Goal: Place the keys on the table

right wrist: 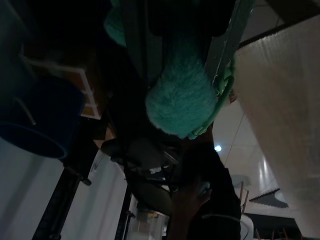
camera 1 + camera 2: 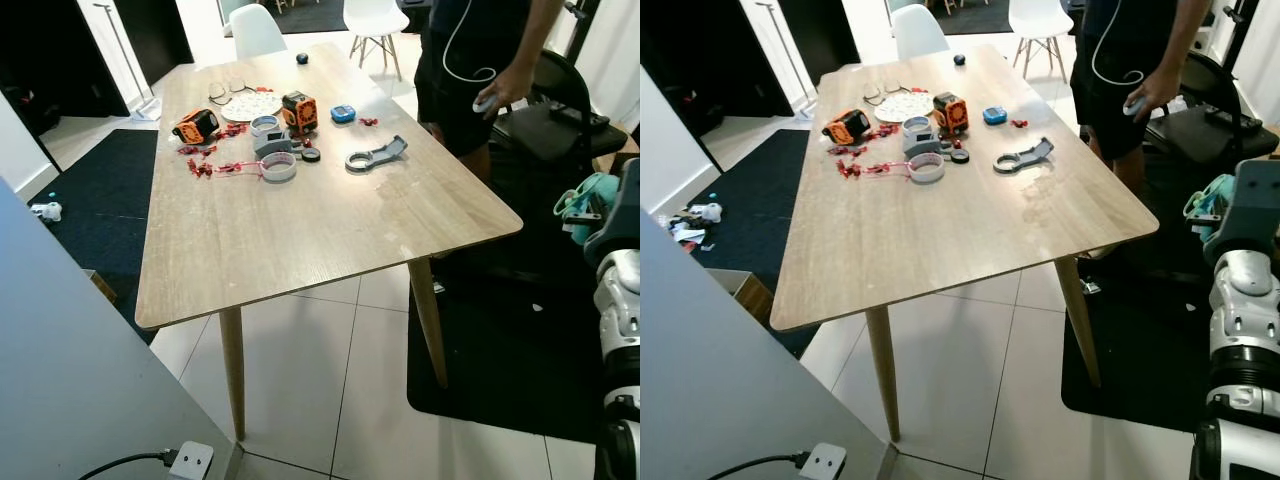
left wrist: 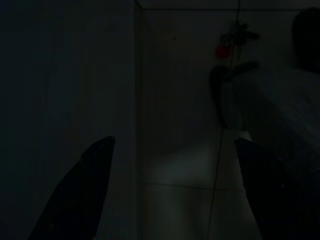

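Your right gripper (image 1: 192, 75) is clenched around the keys (image 1: 182, 102), a bunch with a fluffy teal pom and a green loop that hangs close against the fingers in the right wrist view. From the head camera you see that same teal bundle held up at your right side, just off the near right corner of the surface (image 2: 300, 235) and not yet over it. So the move turns on one thing: the wooden top lies to your left and forward of the raised right arm, and its whole near half is bare, while the clutter of tape rolls (image 2: 279, 167), orange gadgets and a grey wrench (image 2: 376, 154) sits at the far end. A person (image 2: 480, 60) stands beside the far right edge, so carry the load inward, away from them. Your left gripper (image 3: 170, 190) hangs low over the tiled floor with fingers spread and nothing between them.
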Controlling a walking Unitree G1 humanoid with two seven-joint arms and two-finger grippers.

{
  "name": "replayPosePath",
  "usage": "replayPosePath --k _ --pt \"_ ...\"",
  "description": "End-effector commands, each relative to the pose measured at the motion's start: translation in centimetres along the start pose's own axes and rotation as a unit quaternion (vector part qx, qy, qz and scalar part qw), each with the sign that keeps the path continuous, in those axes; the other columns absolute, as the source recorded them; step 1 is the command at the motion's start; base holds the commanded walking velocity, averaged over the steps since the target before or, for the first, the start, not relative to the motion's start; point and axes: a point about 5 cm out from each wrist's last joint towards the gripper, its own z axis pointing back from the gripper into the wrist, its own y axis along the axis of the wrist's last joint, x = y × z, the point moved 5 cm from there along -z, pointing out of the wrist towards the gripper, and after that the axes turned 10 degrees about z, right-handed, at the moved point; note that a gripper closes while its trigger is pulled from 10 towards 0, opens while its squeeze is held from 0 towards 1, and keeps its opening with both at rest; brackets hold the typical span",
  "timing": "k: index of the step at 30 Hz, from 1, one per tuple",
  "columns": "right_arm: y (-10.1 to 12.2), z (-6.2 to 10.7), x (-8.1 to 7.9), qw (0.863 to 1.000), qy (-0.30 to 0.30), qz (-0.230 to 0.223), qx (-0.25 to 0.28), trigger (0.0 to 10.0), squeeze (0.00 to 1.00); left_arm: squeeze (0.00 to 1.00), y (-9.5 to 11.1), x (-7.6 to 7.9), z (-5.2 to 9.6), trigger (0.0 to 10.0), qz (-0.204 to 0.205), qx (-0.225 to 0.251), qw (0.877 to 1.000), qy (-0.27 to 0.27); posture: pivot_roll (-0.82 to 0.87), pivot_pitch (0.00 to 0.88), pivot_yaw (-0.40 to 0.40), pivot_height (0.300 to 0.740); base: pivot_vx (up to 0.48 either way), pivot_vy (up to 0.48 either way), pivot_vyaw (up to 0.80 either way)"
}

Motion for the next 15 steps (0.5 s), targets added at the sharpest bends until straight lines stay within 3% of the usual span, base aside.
replayPosePath --k 1,3,4,5,6,10,15 --pt "1.0 -0.2 -2.6 0.999 0.046 0.001 0.023 10.0 0.0 0.0 -0.6 -0.6 0.2 10.0 -0.011 -0.011 1.0 0.004 -0.14 0.088 0.131 0.74 0.0 0.0 0.0" --pt "2.2 -0.3 -4.8 0.996 0.082 -0.003 0.046 10.0 0.0 0.0 -0.7 -0.6 0.2 10.0 -0.014 -0.013 1.0 0.003 -0.13 0.093 0.133 0.74 0.0 0.0 0.0" --pt "2.2 -0.3 -4.8 0.996 0.082 -0.003 0.046 10.0 0.0 0.0 -0.7 -0.6 0.2 10.0 -0.014 -0.013 1.0 0.003 -0.13 0.093 0.133 0.74 0.0 0.0 0.0" --pt "3.6 -0.3 -7.3 0.99 0.126 0.002 0.067 10.0 0.0 0.0 -0.8 -0.5 0.2 10.0 -0.015 -0.013 1.0 0.002 -0.13 0.099 0.132 0.74 0.0 0.0 0.0" --pt "3.6 -0.3 -7.3 0.99 0.126 0.002 0.067 10.0 0.0 0.0 -0.8 -0.5 0.2 10.0 -0.015 -0.013 1.0 0.002 -0.13 0.099 0.132 0.74 0.0 0.0 0.0" --pt "5.4 0.0 -11.0 0.977 0.19 -0.001 0.094 10.0 0.0 0.0 -0.9 -0.5 0.2 10.0 -0.016 -0.015 1.0 0.001 -0.12 0.102 0.13 0.74 0.0 0.0 0.0" --pt "5.8 0.4 -12.9 0.97 0.223 0.002 0.098 10.0 0.0 0.0 -0.9 -0.6 0.2 10.0 -0.014 -0.015 1.0 0.001 -0.12 0.102 0.129 0.74 0.0 0.0 0.0"
